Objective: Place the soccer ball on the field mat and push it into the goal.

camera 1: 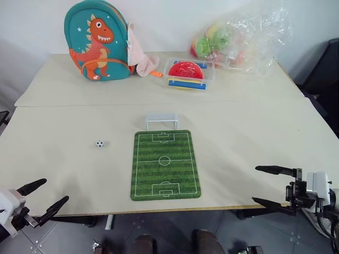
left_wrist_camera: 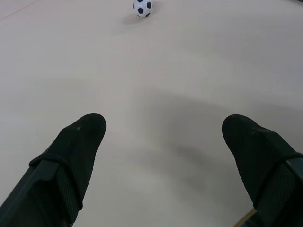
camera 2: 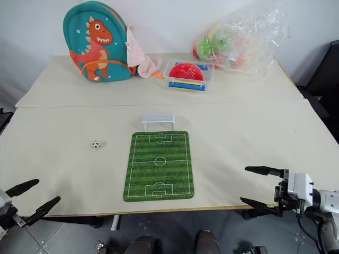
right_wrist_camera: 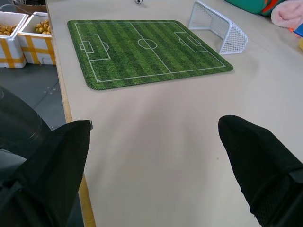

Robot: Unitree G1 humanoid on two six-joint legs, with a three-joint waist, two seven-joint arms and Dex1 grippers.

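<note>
The tiny black-and-white soccer ball rests on the bare table, left of the green field mat. At the mat's far end stands the small white goal, its mouth facing the mat. My left gripper hovers open at the table's near left corner, well short of the ball, which appears ahead of its fingers as the soccer ball. My right gripper is open and empty at the near right edge, its view showing the mat and goal.
Along the far side of the table stand a teal dinosaur backpack with a pink cloth, a clear container holding a red disc, and a clear plastic bag of coloured balls. Yellow-and-white boxes sit on the floor beyond the near edge.
</note>
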